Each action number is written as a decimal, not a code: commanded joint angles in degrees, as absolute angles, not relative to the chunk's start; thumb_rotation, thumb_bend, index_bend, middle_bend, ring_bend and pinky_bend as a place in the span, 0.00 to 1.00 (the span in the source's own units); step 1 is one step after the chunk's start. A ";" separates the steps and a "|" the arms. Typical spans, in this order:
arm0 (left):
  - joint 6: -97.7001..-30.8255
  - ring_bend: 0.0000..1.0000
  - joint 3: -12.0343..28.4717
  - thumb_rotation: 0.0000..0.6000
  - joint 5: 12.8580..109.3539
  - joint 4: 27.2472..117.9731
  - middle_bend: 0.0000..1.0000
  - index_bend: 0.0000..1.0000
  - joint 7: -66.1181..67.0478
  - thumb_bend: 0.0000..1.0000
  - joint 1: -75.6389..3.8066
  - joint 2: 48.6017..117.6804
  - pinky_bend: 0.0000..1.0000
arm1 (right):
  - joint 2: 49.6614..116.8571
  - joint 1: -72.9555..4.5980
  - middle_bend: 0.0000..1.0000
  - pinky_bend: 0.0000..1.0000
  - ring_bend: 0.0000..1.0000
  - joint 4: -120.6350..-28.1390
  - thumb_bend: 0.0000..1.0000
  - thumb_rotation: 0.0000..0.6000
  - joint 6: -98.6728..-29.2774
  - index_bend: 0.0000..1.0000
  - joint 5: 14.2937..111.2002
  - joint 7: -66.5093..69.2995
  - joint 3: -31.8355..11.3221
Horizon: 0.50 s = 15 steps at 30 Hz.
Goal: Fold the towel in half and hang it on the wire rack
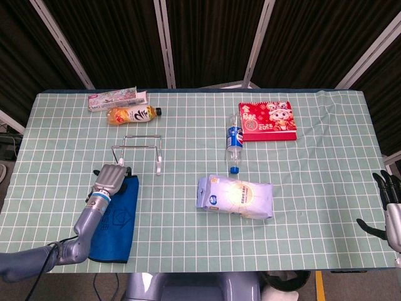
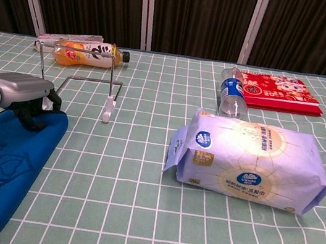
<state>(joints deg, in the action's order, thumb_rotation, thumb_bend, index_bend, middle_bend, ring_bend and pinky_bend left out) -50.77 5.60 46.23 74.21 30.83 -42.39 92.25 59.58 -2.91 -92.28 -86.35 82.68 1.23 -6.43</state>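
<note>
The desk (image 1: 301, 188) carried a blue towel (image 1: 116, 222) lying flat, reaching from the left hand (image 1: 109, 179) back toward the near edge. That hand's fingers (image 2: 33, 114) curled down onto the towel's far end, gripping it. The wire rack (image 1: 141, 150) stood just beyond the fingers. The right hand (image 1: 390, 207) hung off the desk's edge, fingers apart, holding nothing.
</note>
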 commanded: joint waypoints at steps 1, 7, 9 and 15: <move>-51.30 1.00 5.42 1.00 46.76 74.78 1.00 0.61 30.65 0.43 -42.08 91.83 1.00 | 59.57 -2.92 0.00 0.00 0.00 -92.31 0.00 1.00 -86.37 0.00 82.72 1.23 -6.42; -52.61 1.00 5.08 1.00 47.91 76.19 1.00 0.68 30.68 0.45 -41.50 91.05 1.00 | 59.54 -2.88 0.00 0.00 0.00 -92.41 0.00 1.00 -86.46 0.00 82.84 1.22 -6.36; -52.76 1.00 5.01 1.00 48.14 76.54 1.00 0.69 30.66 0.47 -41.40 90.87 1.00 | 59.52 -2.89 0.00 0.00 0.00 -92.46 0.00 1.00 -86.45 0.00 82.86 1.17 -6.35; -52.92 1.00 4.85 1.00 48.24 77.76 1.00 0.73 31.23 0.60 -41.35 90.24 1.00 | 59.51 -2.85 0.00 0.00 0.00 -92.51 0.00 1.00 -86.55 0.00 82.92 1.22 -6.32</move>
<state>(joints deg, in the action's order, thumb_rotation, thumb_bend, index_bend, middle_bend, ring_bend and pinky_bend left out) -52.87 4.88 48.24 77.69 31.16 -41.35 90.29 59.51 -2.86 -92.51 -86.55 82.92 1.22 -6.32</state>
